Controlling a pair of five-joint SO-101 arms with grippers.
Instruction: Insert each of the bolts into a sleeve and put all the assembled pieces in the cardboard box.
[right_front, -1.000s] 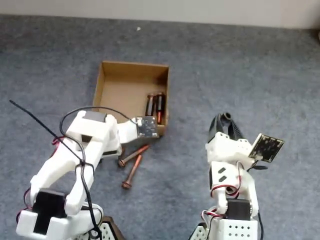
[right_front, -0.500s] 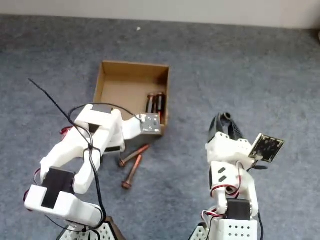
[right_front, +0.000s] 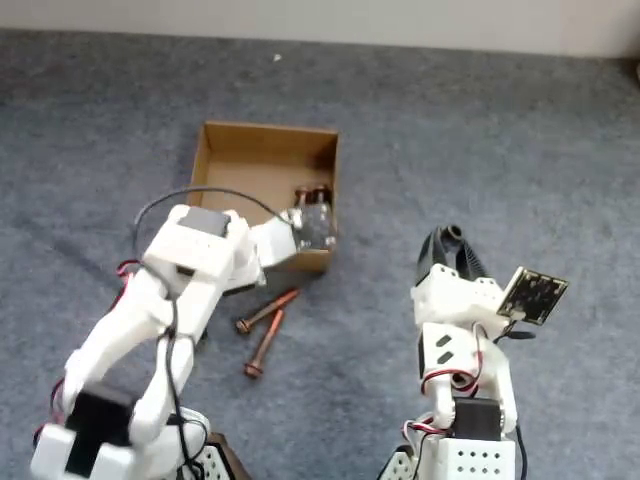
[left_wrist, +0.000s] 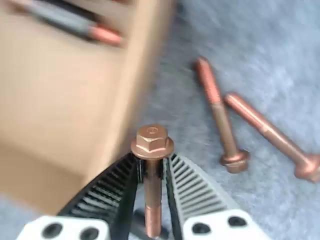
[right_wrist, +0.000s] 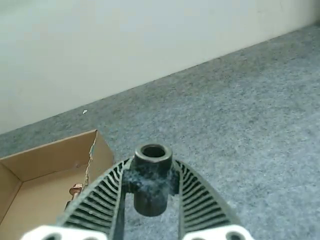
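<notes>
Hanging the left gripper (left_wrist: 152, 159) just off the near wall of the cardboard box (right_front: 215, 150), with the jaws clamping on the shank of a copper bolt (left_wrist: 152, 142) and its hex head sticking out past the fingertips. Resting that box open-topped on the grey surface (right_front: 520, 120), left of the middle and toward the far edge. Holding two assembled pieces (right_front: 311, 197) inside, dark sleeves with copper ends, lying side by side against the box's right wall and partly hiding under the left wrist. Lying loose on the surface just off the box's near wall, a first loose bolt (right_front: 268, 309) and a second loose bolt (right_front: 264, 345), heads pointing toward the surface's near edge, shanks close together, the second sitting slightly nearer that edge. Standing well apart from the box, over the right half of the surface and about midway between its near and far edges, the right gripper (right_wrist: 151, 165), with the jaws pressing in from both sides on a dark sleeve (right_wrist: 150, 192) and the sleeve's open bore facing out past the fingertips toward the far edge.
</notes>
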